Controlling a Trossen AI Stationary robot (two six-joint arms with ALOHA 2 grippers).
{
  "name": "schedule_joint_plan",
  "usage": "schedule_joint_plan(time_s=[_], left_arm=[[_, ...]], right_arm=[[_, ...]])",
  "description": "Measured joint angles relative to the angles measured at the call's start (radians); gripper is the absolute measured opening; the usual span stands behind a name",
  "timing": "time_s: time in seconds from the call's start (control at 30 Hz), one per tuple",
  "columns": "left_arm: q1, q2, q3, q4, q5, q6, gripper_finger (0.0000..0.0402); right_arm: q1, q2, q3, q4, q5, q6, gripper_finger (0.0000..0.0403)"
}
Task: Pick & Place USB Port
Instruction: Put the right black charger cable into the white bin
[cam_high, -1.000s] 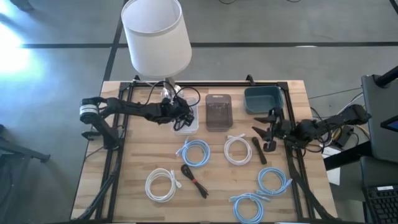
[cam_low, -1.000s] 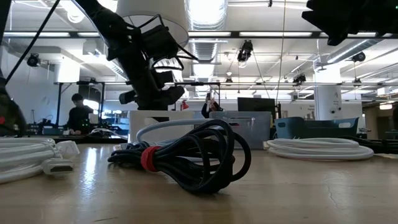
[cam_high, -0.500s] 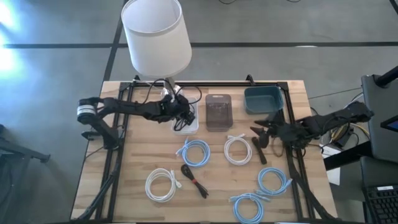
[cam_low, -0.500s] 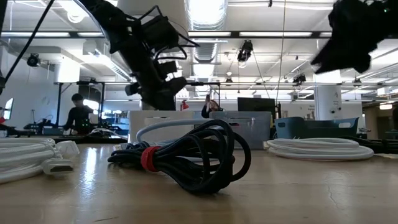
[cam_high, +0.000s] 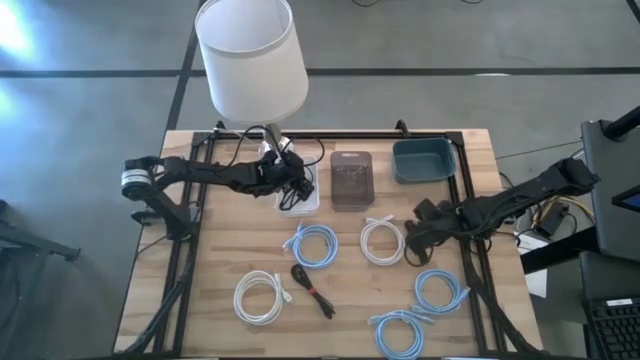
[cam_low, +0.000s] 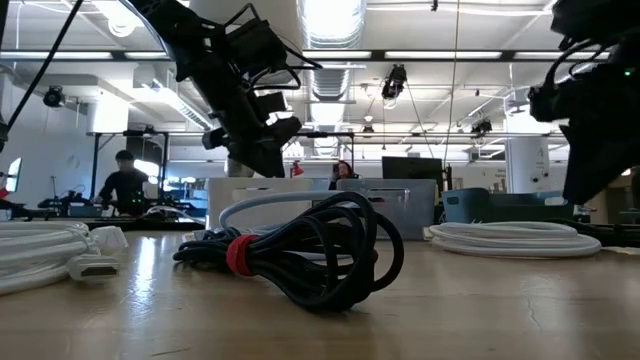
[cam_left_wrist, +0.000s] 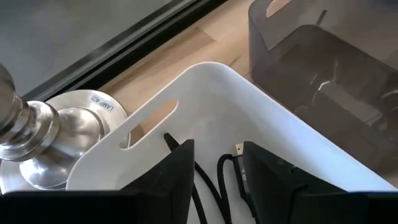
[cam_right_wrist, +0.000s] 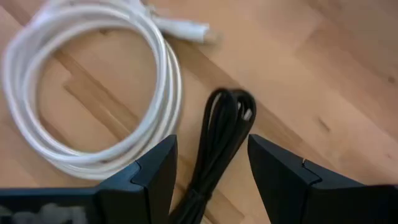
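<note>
The right gripper (cam_right_wrist: 208, 171), fingers spread wide, hangs directly over a bundled black cable (cam_right_wrist: 221, 134) on the wooden table (cam_high: 200, 290), with a white cable coil (cam_right_wrist: 93, 87) just beside it. The left gripper (cam_left_wrist: 214, 171), also open and empty-handed, hovers above the white bin (cam_left_wrist: 280, 134), where a black USB cable (cam_left_wrist: 227, 177) lies below its fingers. A grey bin (cam_left_wrist: 329, 74) stands next to it.

high view: straight down over the whole table (cam_high: 210, 260)
low view: table height, level, close behind black cable (cam_low: 320, 250)
wrist views: close, left over white bin (cam_left_wrist: 205, 118)
shared: black cable
</note>
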Motion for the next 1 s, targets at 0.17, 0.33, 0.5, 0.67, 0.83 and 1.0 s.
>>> schedule_joint_plan(time_s=[0.17,0.33,0.5,0.67,0.83,1.0], left_arm=[[0.0,0.0,-0.001,0.006,0.0,0.0,0.0142],[0.0,0.0,-0.001,0.024,0.0,-0.001,0.0142],[0.0,0.0,-0.001,0.055,0.0,-0.001,0.0142],[0.0,0.0,-0.002,0.09,0.0,0.017,0.0142],[0.0,-0.001,-0.002,0.127,0.0,0.035,0.0142],[0.0,-0.001,-0.002,0.166,0.0,0.036,0.0142]], right_arm=[[-0.015,0.064,0.004,0.007,-0.028,0.01,0.0191],[-0.047,0.124,-0.008,0.008,-0.03,0.024,0.0191],[-0.067,0.189,-0.018,0.037,-0.072,0.068,0.0191],[-0.068,0.248,-0.02,0.093,-0.084,0.075,0.019],[-0.067,0.29,-0.018,0.153,-0.086,0.038,0.017],[-0.066,0.31,-0.018,0.156,-0.1,0.028,0.0123]])
